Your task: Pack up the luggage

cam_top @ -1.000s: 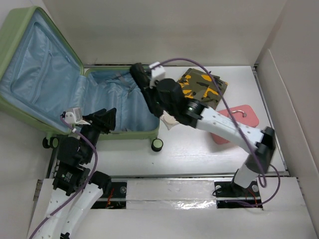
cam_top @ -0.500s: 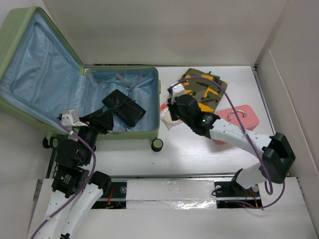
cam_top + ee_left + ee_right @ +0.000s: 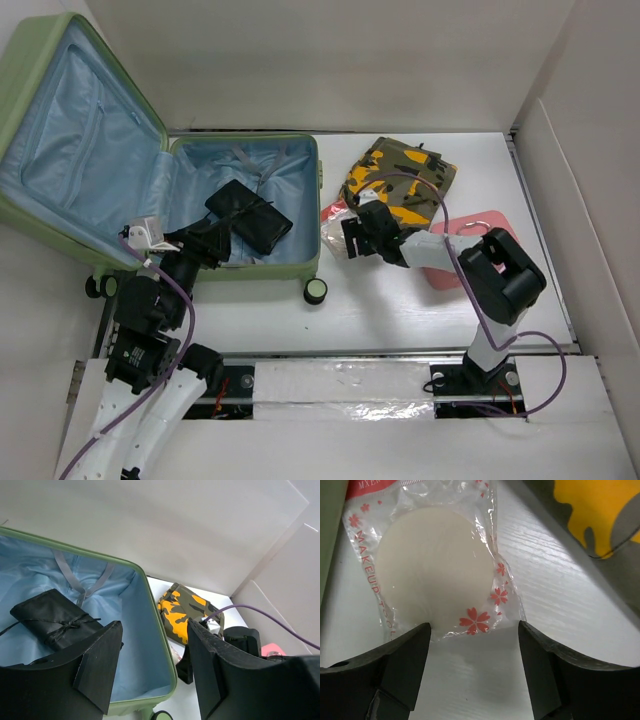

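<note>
The luggage (image 3: 170,185) lies open at the left, pale green with blue lining and its lid (image 3: 70,130) propped up. A black tied pouch (image 3: 248,215) rests inside it. My right gripper (image 3: 350,238) is low over the table just right of the luggage, open. In the right wrist view its jaws (image 3: 475,665) stand wide, just short of a clear packet holding a round white makeup sponge (image 3: 435,575), with nothing between them. My left gripper (image 3: 212,243) hovers open and empty at the luggage's near wall (image 3: 160,630).
A folded camouflage and orange cloth (image 3: 400,178) lies behind the packet. A pink handled box (image 3: 490,228) sits to the right, partly under my right arm. White walls close in the table at the back and right. A black wheel (image 3: 316,290) juts out.
My right arm drew out of the luggage, leaving the black pouch inside. It swung right and down to the sponge packet, and its jaws opened. The left arm barely moved.
</note>
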